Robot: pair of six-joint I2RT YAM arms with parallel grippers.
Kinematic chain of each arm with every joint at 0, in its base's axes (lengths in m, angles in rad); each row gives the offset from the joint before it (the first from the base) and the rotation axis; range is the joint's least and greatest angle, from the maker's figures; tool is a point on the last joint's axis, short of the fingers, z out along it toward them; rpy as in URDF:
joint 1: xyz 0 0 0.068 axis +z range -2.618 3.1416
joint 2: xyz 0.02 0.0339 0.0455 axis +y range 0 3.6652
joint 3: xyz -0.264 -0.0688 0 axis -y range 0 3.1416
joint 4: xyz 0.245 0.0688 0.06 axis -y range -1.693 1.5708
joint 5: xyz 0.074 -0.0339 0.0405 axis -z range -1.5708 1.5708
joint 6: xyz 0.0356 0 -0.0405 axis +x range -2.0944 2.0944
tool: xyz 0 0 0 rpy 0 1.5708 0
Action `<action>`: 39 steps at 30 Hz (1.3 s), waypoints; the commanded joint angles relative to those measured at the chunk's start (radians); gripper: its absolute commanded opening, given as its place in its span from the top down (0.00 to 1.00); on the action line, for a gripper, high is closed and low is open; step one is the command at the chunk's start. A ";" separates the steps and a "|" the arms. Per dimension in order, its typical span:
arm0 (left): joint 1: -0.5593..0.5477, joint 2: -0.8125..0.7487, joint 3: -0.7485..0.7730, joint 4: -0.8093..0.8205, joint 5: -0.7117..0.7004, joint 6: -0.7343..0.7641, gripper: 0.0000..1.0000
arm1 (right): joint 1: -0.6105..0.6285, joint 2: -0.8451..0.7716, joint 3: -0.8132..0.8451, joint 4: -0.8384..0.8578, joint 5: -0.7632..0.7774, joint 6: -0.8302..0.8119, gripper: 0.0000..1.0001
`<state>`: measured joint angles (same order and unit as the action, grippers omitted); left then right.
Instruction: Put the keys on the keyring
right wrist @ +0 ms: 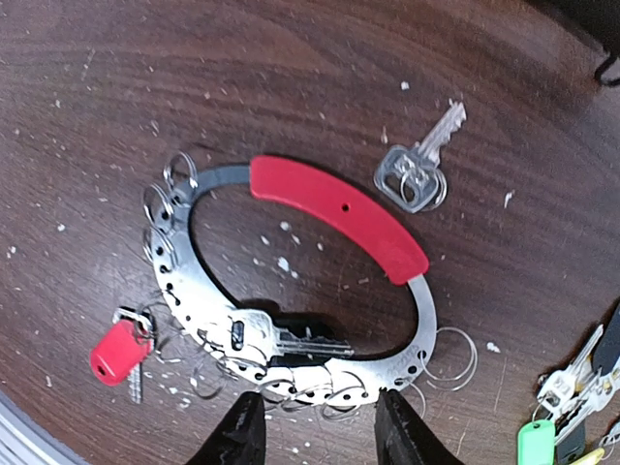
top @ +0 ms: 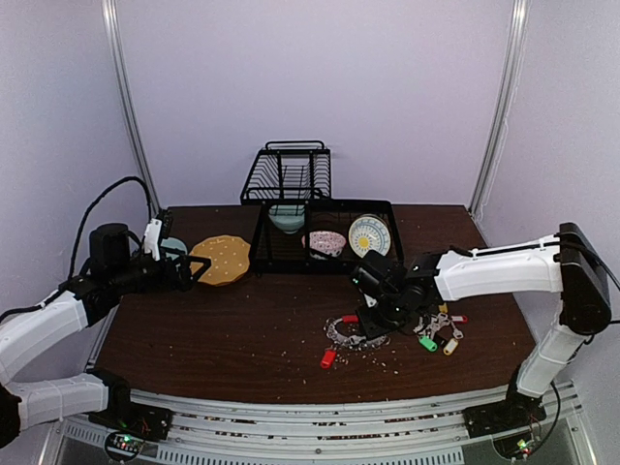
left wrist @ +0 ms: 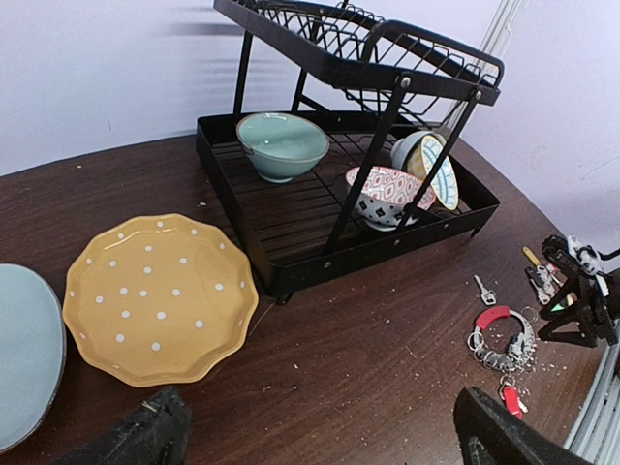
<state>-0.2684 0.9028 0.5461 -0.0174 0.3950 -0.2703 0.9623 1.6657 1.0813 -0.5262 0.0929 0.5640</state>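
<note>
The keyring is a large flat metal ring with one arc sleeved in red, lying flat on the table. Thin wire loops fringe its punched rim. One silver key lies across its near arc, and a red-tagged key lies just outside it. My right gripper is open, its fingertips straddling the ring's near arc from just above. In the top view the right gripper hangs over the keyring. My left gripper is open and empty, far left by the yellow plate.
A lone silver key lies beyond the ring. A bunch with green and yellow tags lies to the right. A black dish rack holding bowls stands at the back. A teal plate lies far left. Crumbs litter the table.
</note>
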 commanded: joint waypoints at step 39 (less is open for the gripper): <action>-0.306 0.043 0.105 -0.039 -0.256 0.045 0.02 | 0.109 0.129 -0.094 0.100 0.000 0.062 0.76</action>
<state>-0.5602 0.9550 0.6506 -0.1062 0.1574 -0.1925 1.0164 1.7367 0.9691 -0.3687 0.1265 0.6468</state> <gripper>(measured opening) 0.983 0.249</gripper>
